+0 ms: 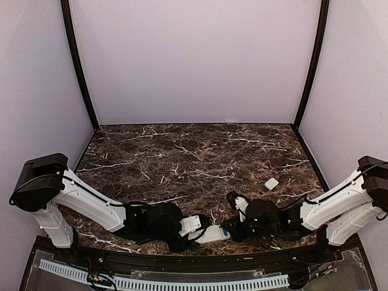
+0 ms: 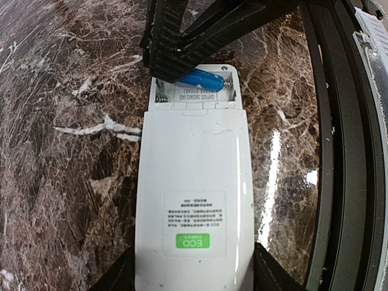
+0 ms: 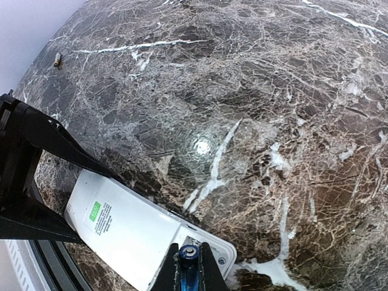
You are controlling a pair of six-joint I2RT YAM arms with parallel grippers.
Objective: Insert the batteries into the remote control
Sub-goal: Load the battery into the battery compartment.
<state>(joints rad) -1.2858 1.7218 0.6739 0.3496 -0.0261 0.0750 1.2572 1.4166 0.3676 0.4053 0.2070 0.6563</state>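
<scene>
The remote control (image 2: 194, 182) lies back up on the marble table, a green mark near its close end. Its battery compartment (image 2: 195, 91) is uncovered at the far end. My left gripper (image 2: 194, 270) is shut on the remote's sides, one finger (image 2: 118, 276) showing at each side. My right gripper (image 3: 189, 257) is shut on a blue battery (image 3: 189, 267), held slanted over the compartment. In the left wrist view that battery (image 2: 197, 79) rests partly in the bay under the right gripper's black fingers (image 2: 167, 42). From above, the remote control (image 1: 209, 234) sits between the left gripper (image 1: 193, 227) and the right gripper (image 1: 233, 231).
A small white rectangular piece (image 1: 271, 183) lies on the table to the right, beyond the right arm. A tiny pale object (image 3: 58, 59) lies far off on the marble. The table's black front edge (image 2: 330, 182) runs close beside the remote.
</scene>
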